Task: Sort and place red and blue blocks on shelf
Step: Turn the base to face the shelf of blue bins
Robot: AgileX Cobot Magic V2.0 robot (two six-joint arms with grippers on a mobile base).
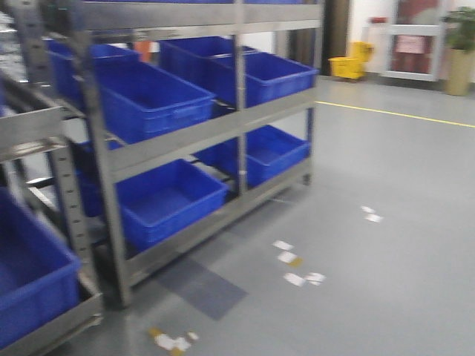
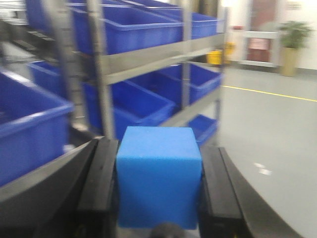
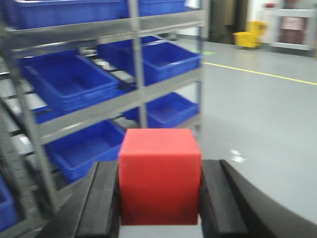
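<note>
Warehouse or stockroom-type industrial interior. Evidence: multi-tier grey metal shelf (image 1: 185,141) loaded with rows of large blue plastic bins (image 1: 148,96); smooth grey floor (image 1: 401,193) with a painted yellow line (image 1: 393,113) and pale tape marks (image 1: 297,268). Also noted: yellow mop bucket (image 1: 350,65) and potted plant (image 1: 460,44) near the far door (image 1: 414,37).

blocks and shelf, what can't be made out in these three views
- Left wrist view: the blue block has both side faces covered by the black fingers clamping it.
- Right wrist view: likewise the red block, between its fingers.
- Front view: neither block nor arm is in frame; motion blur smears the shelf, so fine detail is lost.
</note>
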